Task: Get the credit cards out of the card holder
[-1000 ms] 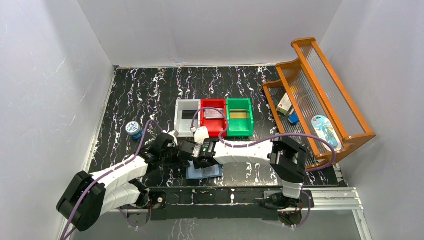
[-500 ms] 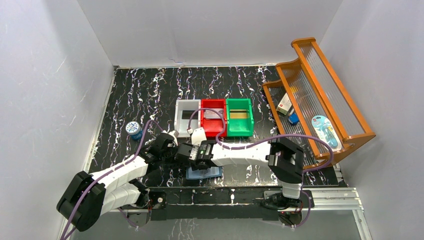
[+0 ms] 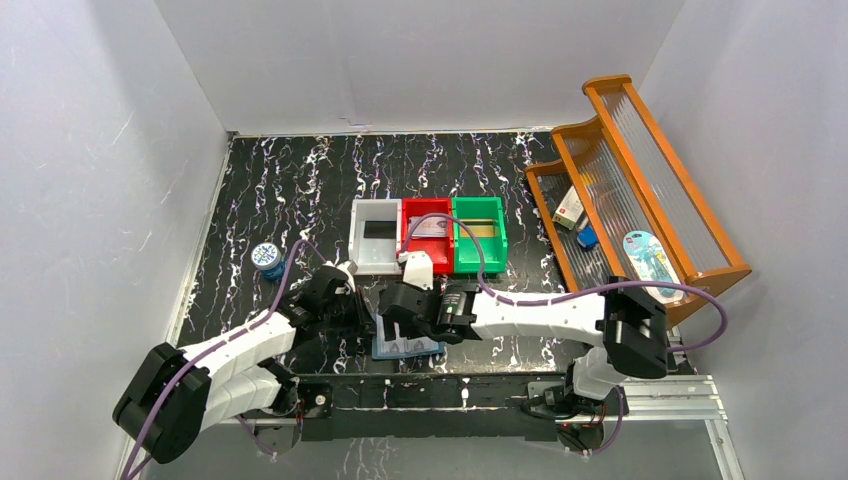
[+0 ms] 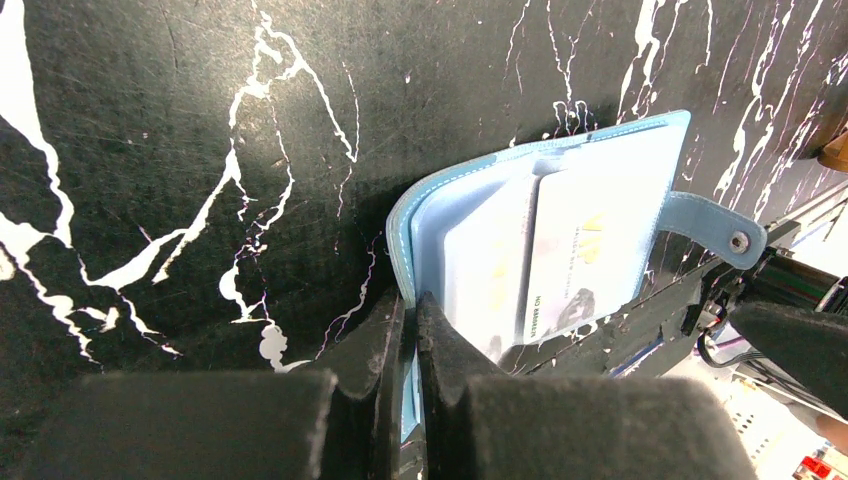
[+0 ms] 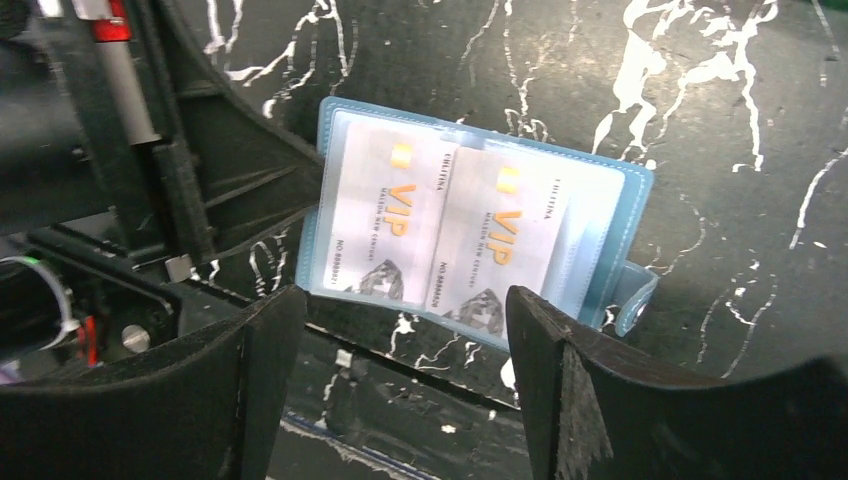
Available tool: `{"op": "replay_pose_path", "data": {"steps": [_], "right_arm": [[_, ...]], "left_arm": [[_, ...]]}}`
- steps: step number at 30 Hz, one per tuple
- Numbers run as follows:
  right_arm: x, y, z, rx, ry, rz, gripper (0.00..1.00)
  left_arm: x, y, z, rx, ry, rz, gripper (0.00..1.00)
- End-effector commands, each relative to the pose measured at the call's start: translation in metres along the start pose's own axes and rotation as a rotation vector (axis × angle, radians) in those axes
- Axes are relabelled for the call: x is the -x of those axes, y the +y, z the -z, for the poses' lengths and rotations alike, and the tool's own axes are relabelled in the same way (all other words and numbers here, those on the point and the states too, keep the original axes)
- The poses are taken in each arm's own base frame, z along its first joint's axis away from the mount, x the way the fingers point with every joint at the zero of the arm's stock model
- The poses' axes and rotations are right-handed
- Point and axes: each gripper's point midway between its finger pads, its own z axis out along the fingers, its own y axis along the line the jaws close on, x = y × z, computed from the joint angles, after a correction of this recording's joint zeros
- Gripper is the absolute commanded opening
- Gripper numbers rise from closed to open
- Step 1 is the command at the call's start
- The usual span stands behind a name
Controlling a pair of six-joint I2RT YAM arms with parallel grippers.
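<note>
The card holder point(image 3: 410, 347) is a pale blue bifold wallet lying open at the table's near edge. In the right wrist view point(image 5: 610, 230) its clear pockets hold two pale credit cards point(image 5: 385, 225) with gold "VIP" print, side by side. My left gripper point(image 4: 412, 312) is shut on the wallet's left edge point(image 4: 420, 215), and the snap tab point(image 4: 715, 228) sticks out at the far side. My right gripper point(image 5: 405, 300) is open just above the wallet, its fingers apart on either side of the cards, touching nothing. Both grippers meet over the wallet in the top view point(image 3: 395, 312).
A white bin point(image 3: 360, 262) holding a black flat thing, a red bin point(image 3: 427, 262) holding a pale card and a green bin point(image 3: 478, 265) stand behind the wallet. A round blue tin point(image 3: 266, 256) is at the left. A wooden rack point(image 3: 700, 225) with small items stands at the right.
The right arm's elbow has swung out to the right and its gripper has turned and settled over the open wallet. The left arm and the wallet have not moved.
</note>
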Motion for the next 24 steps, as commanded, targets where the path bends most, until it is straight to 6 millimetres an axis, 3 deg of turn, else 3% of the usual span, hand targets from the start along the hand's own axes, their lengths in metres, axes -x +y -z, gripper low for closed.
{"op": "replay_pose_path", "data": {"steps": [1,6,10,12,19,24], "right_arm": [[0.014,0.024,0.009,0.138,-0.043,-0.059,0.82],[0.008,0.020,0.001,0.148,-0.013,-0.082,0.83],[0.008,0.025,-0.003,0.258,0.007,-0.164,0.75],[0.009,0.028,-0.002,0.331,0.019,-0.200,0.68],[0.008,0.023,-0.005,0.468,0.051,-0.305,0.58],[0.005,0.021,-0.010,0.504,0.071,-0.340,0.53]], "left_arm": [[-0.011,0.011,0.003,0.042,0.039,-0.010,0.00],[-0.009,0.012,0.006,0.053,0.024,-0.008,0.00],[-0.001,0.015,0.014,0.084,-0.026,-0.015,0.35],[0.004,0.016,0.020,0.105,-0.051,-0.015,0.43],[0.021,0.007,0.043,0.120,-0.137,-0.011,0.51],[0.033,-0.010,0.057,0.066,-0.193,-0.031,0.53]]}}
